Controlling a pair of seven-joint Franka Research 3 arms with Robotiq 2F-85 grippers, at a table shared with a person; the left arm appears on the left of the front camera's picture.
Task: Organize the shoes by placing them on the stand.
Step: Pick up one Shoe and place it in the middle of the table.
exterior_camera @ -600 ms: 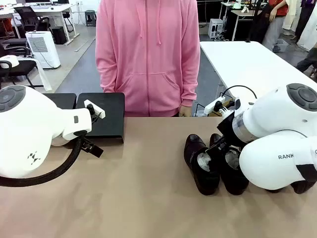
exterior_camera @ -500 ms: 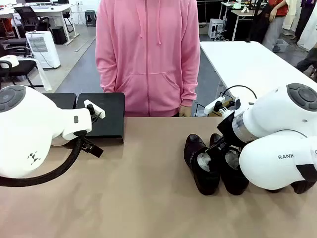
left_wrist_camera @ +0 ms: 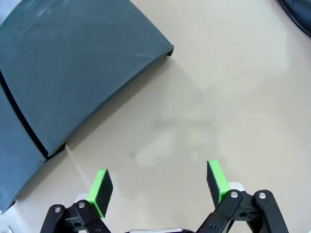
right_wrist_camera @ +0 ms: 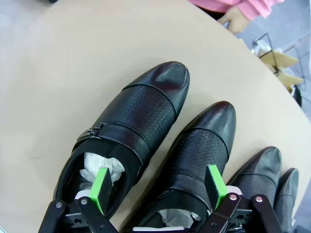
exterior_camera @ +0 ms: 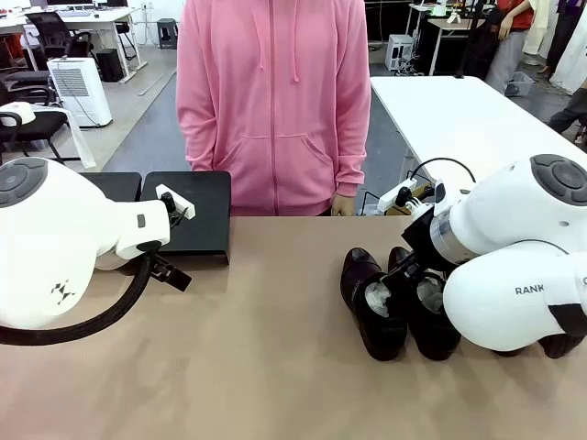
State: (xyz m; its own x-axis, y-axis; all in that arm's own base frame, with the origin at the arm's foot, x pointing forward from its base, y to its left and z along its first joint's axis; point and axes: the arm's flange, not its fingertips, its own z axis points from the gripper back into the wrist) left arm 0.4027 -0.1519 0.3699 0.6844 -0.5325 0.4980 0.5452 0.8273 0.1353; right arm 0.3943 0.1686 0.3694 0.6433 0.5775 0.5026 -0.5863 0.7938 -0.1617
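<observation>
1. Left claw: jaws spread wide with nothing between them. It hangs over bare table, just beside the corner of the stand. The fingers are cut off at the picture's lower edge.
2. Right claw: jaws spread wide and gripping nothing. It sits low over the heel ends of two shoes. One green pad stands over the white paper in the nearer shoe's opening, the other over the neighbouring shoe. Whether either pad touches cannot be told.
3. Shoes, four, black and glossy, on the table at the robot's right.
   - The right wrist view shows all four toes side by side: first, second, third, and fourth.
   - The heels are hidden under the claw.
   - In the front view two shoes lie open to sight. The other two are mostly hidden behind the right arm, with only a dark tip showing.
4. Stand: flat black platform at the table's far left edge, well apart from the shoes.
   - The left arm covers part of it in the front view.
   - The left wrist view shows a seam between two panels.
5. A dark curved edge is cut off at the corner of the left wrist view and cannot be identified.
6. Person in a pink hooded top at the far side of the table, one hand at its edge.
</observation>
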